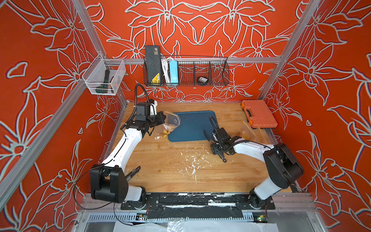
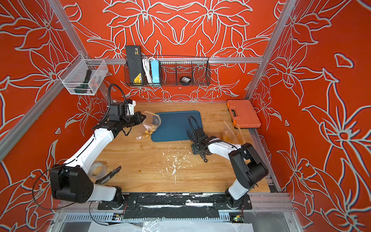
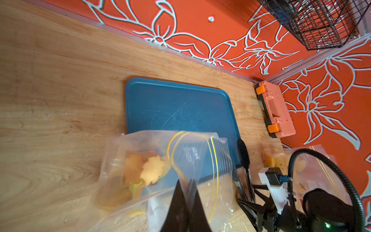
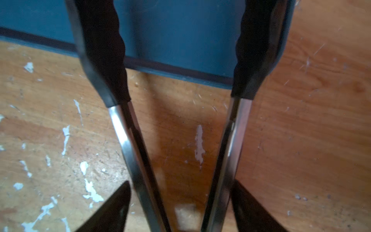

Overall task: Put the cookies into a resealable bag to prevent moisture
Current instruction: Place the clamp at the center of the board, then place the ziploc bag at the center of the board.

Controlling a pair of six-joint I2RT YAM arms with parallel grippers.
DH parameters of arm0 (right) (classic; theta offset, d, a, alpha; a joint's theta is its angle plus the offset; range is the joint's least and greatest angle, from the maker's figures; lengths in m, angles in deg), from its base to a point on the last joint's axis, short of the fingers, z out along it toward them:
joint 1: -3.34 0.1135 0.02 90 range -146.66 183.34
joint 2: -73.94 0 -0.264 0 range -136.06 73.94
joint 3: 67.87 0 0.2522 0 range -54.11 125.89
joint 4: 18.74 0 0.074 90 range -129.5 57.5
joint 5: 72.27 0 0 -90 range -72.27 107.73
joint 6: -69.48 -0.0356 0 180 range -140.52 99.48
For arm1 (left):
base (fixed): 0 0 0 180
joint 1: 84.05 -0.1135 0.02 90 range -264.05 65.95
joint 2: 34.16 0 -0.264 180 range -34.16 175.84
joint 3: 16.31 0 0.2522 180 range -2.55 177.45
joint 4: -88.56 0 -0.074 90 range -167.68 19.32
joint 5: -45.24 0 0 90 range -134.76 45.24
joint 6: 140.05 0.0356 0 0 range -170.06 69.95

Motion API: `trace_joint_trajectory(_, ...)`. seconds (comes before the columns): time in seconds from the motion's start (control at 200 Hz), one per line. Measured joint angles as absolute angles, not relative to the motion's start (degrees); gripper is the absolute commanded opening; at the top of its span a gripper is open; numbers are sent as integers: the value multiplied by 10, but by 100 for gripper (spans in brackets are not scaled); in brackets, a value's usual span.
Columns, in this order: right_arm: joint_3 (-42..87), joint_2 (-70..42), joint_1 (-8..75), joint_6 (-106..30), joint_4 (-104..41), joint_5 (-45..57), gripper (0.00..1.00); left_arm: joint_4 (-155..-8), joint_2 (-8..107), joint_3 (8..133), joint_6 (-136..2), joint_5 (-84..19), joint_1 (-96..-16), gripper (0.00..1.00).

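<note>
My left gripper (image 1: pixel 163 117) (image 2: pixel 143 117) (image 3: pixel 185 182) is shut on the mouth edge of the clear resealable bag (image 1: pixel 173 120) (image 2: pixel 154 120) (image 3: pixel 192 156), holding it up at the blue tray's left edge. Golden and orange cookies (image 1: pixel 165 132) (image 2: pixel 148 132) (image 3: pixel 152 170) lie bunched in the bag's lower part, which rests on the table. My right gripper (image 1: pixel 215 140) (image 2: pixel 197 140) (image 4: pixel 181 188) grips metal tongs (image 1: pixel 207 135) (image 4: pixel 128 140). The tongs' arms are spread, with nothing between their black tips over the tray's near right corner.
The blue tray (image 1: pixel 192 128) (image 3: pixel 180 108) (image 4: pixel 176 30) lies at the table's back middle. An orange case (image 1: pixel 259 116) sits at the back right, with another clear bag (image 1: pixel 251 132) beside it. A tape roll (image 2: pixel 98 168) and a cutter (image 1: pixel 133 172) lie near the left arm's base.
</note>
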State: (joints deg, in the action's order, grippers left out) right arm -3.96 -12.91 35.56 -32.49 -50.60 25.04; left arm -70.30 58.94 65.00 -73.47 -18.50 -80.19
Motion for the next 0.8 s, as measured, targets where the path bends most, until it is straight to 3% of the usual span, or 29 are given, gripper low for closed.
trace_joint_trajectory(0.25, -54, -152, 354, -344, -501, 241, 59, -652, 540, 650, -719, -204, -802, 0)
trace_joint_trajectory(0.38, -55, -177, 353, -358, -501, 230, 70, -628, 492, 650, -715, -218, -802, 0)
trace_joint_trajectory(0.495, -56, -183, 352, -369, -501, 216, 87, -604, 457, 650, -709, -230, -802, 0)
trace_joint_trajectory(0.606, -56, -180, 352, -376, -505, 215, 92, -570, 434, 650, -708, -237, -802, 0)
trace_joint_trajectory(0.691, -59, -154, 352, -383, -514, 224, 98, -539, 416, 650, -708, -239, -798, 0)
trace_joint_trajectory(0.801, -79, -67, 352, -384, -515, 238, 99, -501, 382, 650, -709, -246, -763, 0)
